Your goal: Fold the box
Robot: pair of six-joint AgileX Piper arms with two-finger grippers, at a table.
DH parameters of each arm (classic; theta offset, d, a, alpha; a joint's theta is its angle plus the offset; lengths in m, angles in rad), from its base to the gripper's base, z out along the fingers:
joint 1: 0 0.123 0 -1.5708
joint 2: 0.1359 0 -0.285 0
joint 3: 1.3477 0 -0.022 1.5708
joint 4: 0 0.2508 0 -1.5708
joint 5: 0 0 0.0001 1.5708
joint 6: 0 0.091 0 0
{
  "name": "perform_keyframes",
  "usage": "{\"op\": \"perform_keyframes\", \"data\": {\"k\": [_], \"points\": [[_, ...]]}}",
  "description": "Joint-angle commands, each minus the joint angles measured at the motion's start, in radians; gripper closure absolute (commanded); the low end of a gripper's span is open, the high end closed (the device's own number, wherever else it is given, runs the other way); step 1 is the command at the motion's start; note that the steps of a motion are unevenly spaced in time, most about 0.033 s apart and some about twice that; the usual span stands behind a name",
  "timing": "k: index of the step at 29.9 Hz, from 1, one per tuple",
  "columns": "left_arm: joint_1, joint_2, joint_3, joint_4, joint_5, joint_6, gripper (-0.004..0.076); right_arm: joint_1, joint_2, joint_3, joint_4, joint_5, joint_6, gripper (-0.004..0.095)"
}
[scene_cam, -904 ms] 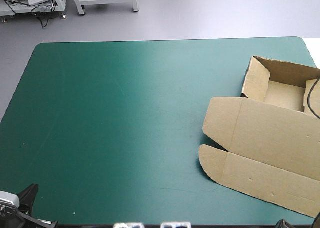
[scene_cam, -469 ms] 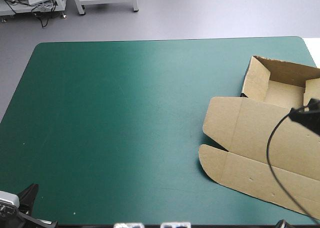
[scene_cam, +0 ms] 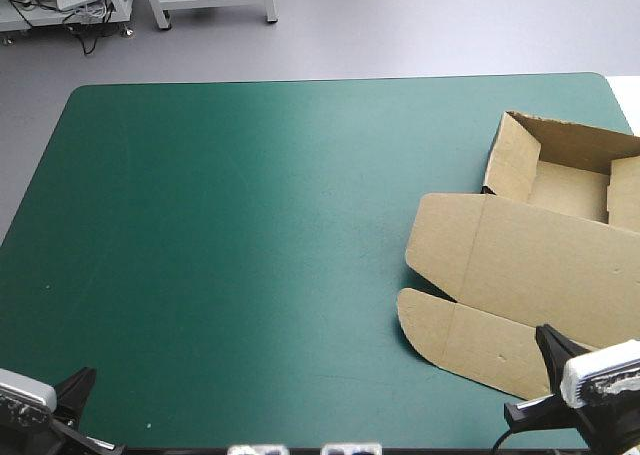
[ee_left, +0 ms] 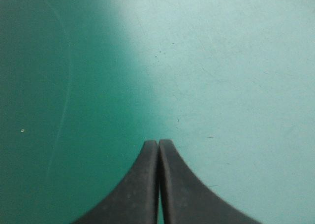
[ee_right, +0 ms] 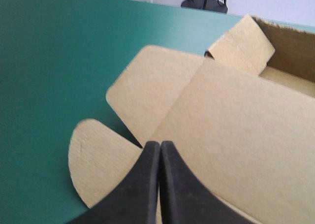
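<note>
Brown board across the right side of the teal-green cover [scene_cam: 250, 225] — the box [scene_cam: 540, 265], open and part-formed, reaching out to the right edge. At its far end, an open tray [scene_cam: 570, 190] with walls raised, the left wall [scene_cam: 513, 160] upright and leaning a little outward. Toward the near edge, the lid [scene_cam: 545, 275] flat on the cover, joined to the tray along a crease. On the lid's left side, two rounded flaps [scene_cam: 440, 237], also flat, with a narrow notch of teal-green between them. By the near right corner, the right gripper [scene_cam: 548, 337], above the lid's nearest panel. In its own wrist view, black fingers [ee_right: 142, 189] pressed together into one pointed arch, the tip over the inner end of the notch, with both flaps and the tray's raised wall ahead of it. Not touching the board but well above it. At the near left corner, the left gripper [scene_cam: 78, 380], well apart from the box and over bare cover. Its black fingers [ee_left: 138, 184] likewise closed flat against each other in a single arch. Ahead of them only teal-green, marked by faint scratches and one small pale speck [ee_left: 22, 131].
</note>
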Motion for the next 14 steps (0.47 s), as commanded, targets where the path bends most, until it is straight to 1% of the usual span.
{"op": "perform_keyframes", "data": {"k": [1, 4, 7, 12, 14], "points": [[-0.013, -0.009, 0.045, -0.040, -0.097, 0.000, 0.0734, 0.045, -0.032, 0.045, -0.123, -0.050, 0.082, 0.0925], [-0.013, -0.042, 0.110, -0.064, -0.149, 0.028, 0.0734, 0.045, -0.073, 0.112, -0.177, -0.075, 0.121, 0.0926], [-0.013, -0.069, 0.158, -0.084, -0.201, 0.030, 0.0734, 0.045, -0.100, 0.160, -0.179, -0.087, 0.129, 0.0926], [-0.013, -0.079, 0.220, -0.072, -0.221, 0.030, 0.0734, 0.043, -0.105, 0.174, -0.182, -0.116, 0.136, 0.0926], [-0.013, -0.079, 0.216, -0.064, -0.236, 0.045, 0.0734, 0.043, -0.105, 0.174, -0.182, -0.119, 0.136, 0.0926]]}}
